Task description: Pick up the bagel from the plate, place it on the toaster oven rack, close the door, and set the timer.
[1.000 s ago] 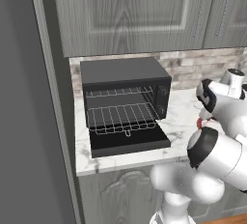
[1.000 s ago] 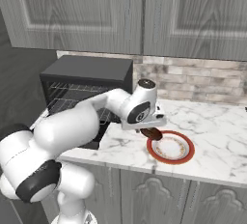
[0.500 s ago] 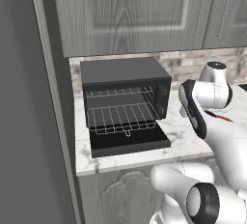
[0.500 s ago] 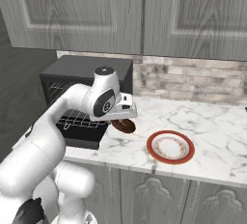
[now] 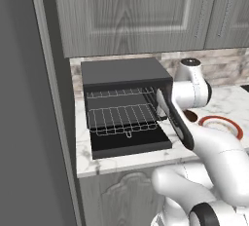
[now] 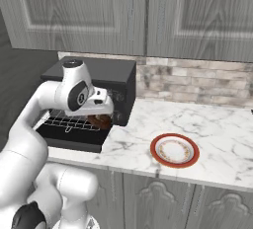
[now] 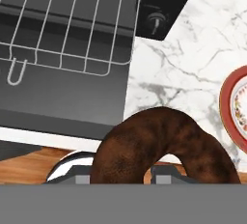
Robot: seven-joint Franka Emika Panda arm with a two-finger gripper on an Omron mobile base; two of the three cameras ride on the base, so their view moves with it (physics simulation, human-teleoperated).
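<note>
Right base view: pincer now hanging at the front right corner of the toaster oven rack, shifted left off the plate since a second ago, clamping the bagel narrowly. Door lying open. No legible writing.

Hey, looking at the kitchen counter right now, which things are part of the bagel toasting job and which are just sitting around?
Part of the job:
- bagel, held in the gripper
- plate, now without the bagel
- toaster oven rack, pulled out
- door, folded down open
- toaster oven with its knob

Just there:
- marble counter
- brick backsplash
- grey wall cabinets
</note>
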